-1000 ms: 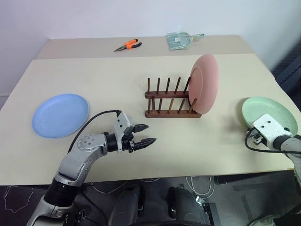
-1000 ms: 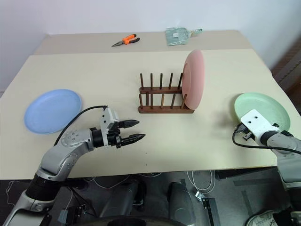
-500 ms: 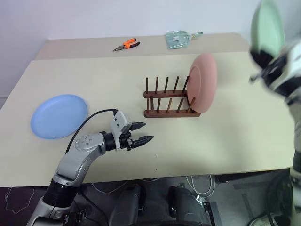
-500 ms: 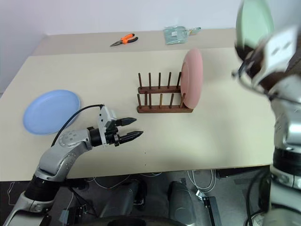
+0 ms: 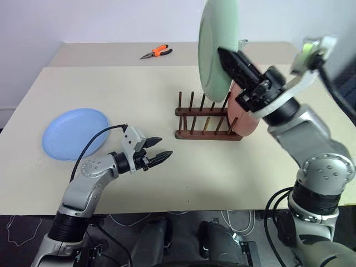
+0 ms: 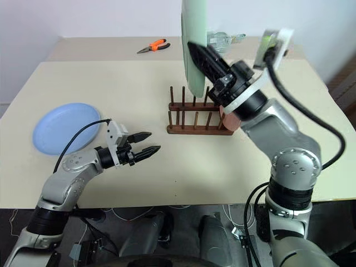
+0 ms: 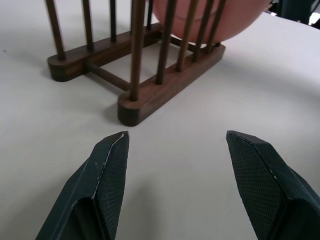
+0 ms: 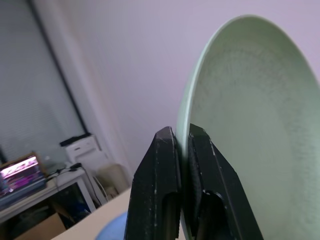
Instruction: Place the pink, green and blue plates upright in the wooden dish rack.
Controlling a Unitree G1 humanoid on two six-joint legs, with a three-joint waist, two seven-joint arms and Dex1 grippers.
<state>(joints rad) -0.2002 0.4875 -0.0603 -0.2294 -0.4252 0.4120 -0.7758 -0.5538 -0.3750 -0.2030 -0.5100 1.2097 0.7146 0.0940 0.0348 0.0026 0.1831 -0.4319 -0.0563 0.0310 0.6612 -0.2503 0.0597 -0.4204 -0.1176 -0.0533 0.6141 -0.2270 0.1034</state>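
Pinching the rim of the green plate [image 5: 218,47], the right gripper [image 5: 233,60] holds it on edge in the air above the wooden dish rack [image 5: 207,118], its two black fingers clamped tight on either side of the rim. The pink plate [image 5: 246,115] stands upright in the rack's right end slot. The blue plate [image 5: 76,133] lies flat on the table [image 5: 122,89], well to the left of the rack. The left gripper [image 5: 158,154] hovers low over the table between blue plate and rack, fingers spread apart and holding nothing, pointing towards the rack.
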